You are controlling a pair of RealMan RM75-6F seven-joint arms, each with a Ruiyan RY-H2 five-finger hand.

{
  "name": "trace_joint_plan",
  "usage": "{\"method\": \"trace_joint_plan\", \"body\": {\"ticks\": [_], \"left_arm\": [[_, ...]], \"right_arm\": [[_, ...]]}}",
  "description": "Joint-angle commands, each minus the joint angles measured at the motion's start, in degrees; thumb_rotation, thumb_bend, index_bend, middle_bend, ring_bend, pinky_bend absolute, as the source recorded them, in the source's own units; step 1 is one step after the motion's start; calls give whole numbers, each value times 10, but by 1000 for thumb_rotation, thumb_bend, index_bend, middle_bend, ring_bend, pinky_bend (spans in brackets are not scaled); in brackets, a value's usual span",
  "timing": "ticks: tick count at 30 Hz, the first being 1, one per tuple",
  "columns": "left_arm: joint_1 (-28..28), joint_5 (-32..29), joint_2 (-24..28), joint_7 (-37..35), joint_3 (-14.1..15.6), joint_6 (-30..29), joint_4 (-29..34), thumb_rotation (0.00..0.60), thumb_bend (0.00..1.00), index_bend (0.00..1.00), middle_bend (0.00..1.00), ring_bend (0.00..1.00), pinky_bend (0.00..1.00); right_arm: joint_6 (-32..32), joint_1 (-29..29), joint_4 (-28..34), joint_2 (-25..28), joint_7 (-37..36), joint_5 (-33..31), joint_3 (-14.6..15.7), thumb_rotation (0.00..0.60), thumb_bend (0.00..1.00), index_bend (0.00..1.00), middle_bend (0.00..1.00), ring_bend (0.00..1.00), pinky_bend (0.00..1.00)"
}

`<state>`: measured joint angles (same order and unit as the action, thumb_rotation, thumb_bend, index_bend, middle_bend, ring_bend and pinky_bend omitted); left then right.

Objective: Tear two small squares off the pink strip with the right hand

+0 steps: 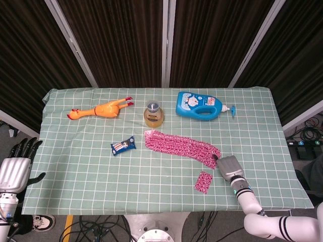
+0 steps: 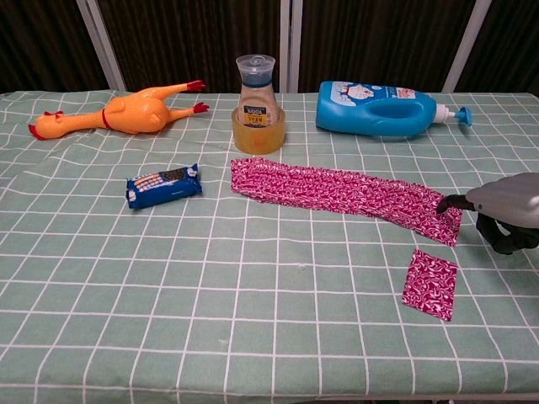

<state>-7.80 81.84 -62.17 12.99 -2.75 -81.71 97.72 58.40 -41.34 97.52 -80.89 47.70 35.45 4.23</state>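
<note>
Head view first. Pink strip (image 1: 181, 146) lies flat on the green checked tablecloth (image 1: 91, 161), running from just below the yellow-liquid bottle (image 1: 154, 114) down and right toward the table's near right corner. Its lower right end meets the right hand (image 1: 228, 167), where a dark fingertip (image 1: 215, 158) touches the strip's edge; whether the cloth is actually pinched cannot be told from this angle. One torn pink square (image 1: 203, 182) lies loose on the cloth just below that end, apart from both strip and hand. The left hand (image 1: 16, 164) hangs off the table's left edge, holding nothing, its dark fingers pointing upward and slightly spread. Other items present (none in contact with either hand): a rubber chicken (image 1: 101, 109) at the far left, a blue detergent jug (image 1: 202, 105) lying on its side at the far right, and a small blue packet (image 1: 123, 145) left of the strip.

Chest view. The strip (image 2: 345, 194) shows rumpled along its length, its right end reaching the right hand (image 2: 505, 209) at the frame's right border. A dark fingertip (image 2: 448, 203) rests on the strip's end corner, with a second dark finger (image 2: 503, 240) curled lower and clear of the cloth; grip on the strip again cannot be confirmed. The torn square (image 2: 430, 283) lies flat near the front, separate from the strip. The bottle (image 2: 256, 108), chicken (image 2: 126, 110), jug (image 2: 383, 108) and packet (image 2: 164, 186) stand as noted above. The left hand falls outside this view.
</note>
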Motion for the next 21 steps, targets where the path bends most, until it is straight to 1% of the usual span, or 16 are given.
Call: {"method": "trace_joint_plan", "body": {"ticks": [1, 13, 21], "left_arm": [[0, 0, -1, 1, 0, 0, 0, 600, 141, 101, 48, 7, 141], [1, -3, -4, 3, 1, 1, -2, 600, 141, 101, 48, 7, 141], [1, -1, -7, 4, 3, 1, -4, 600, 141, 101, 48, 7, 141]], "right_arm": [[1, 2, 3, 3, -2, 0, 4, 600, 1000, 114, 927, 824, 729], [0, 20, 9, 31, -19, -1, 31, 600, 1000, 114, 927, 824, 728], [19, 47, 30, 66, -44, 34, 53, 600, 1000, 123, 927, 824, 729]]}}
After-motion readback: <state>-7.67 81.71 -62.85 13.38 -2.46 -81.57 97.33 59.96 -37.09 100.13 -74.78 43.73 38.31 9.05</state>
